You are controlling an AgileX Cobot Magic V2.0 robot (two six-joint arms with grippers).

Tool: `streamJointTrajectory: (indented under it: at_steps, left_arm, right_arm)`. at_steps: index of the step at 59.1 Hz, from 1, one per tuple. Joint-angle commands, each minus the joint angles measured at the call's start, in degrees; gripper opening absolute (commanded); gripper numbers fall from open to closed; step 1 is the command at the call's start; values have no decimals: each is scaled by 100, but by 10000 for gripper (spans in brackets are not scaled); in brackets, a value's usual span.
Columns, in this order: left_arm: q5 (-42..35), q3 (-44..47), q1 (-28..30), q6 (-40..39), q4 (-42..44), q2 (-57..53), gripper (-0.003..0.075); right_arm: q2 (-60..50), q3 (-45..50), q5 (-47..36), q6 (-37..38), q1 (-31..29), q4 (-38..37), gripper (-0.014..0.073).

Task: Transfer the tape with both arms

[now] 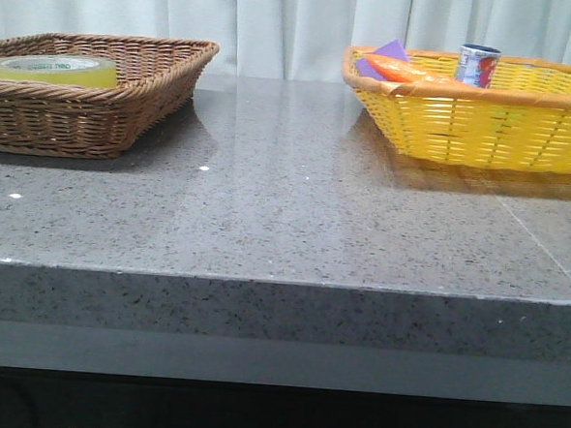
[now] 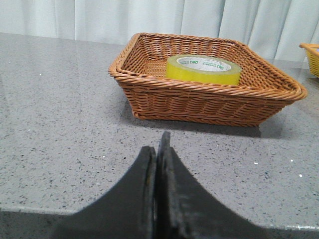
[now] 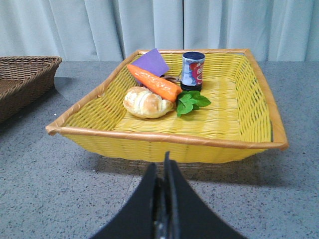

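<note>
The tape (image 2: 203, 69) lies flat inside the brown basket (image 2: 199, 99) at the bench's far left corner, untouched. Left gripper (image 2: 157, 149) and right gripper (image 3: 165, 167) both have fingers pressed together, holding nothing, apparently awaiting approach.

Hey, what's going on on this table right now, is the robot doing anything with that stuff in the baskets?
Nothing is being handled yet. The wide roll of translucent yellow packing tape lies flat in the brown wicker basket, untouched. The left gripper is shut and empty, facing that basket from a distance. The right gripper is also shut and empty, facing the yellow woven basket, which holds an orange carrot, a bread roll, green leaves, a purple card and a small printed can.
</note>
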Motion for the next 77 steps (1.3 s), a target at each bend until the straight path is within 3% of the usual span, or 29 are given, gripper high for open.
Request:
streamJointTrajectory:
  at_steps: [1, 26, 49, 77]
  left_arm:
    - [-505, 222, 5, 13, -61, -107, -20]
    - [-505, 222, 5, 13, -61, -107, -20]
    - [-505, 222, 5, 13, -61, -107, -20]
    - [-505, 222, 5, 13, -61, -107, -20]
  right_arm:
    - [41, -150, -445, -42, -27, -41, -121]
    - [21, 36, -549, -68, -27, -66, -121]
    - [-1365, 1696, -684, -68, -319, -60, -121]
    - [-1701, 1885, -625, -68, -361, -60, -121]
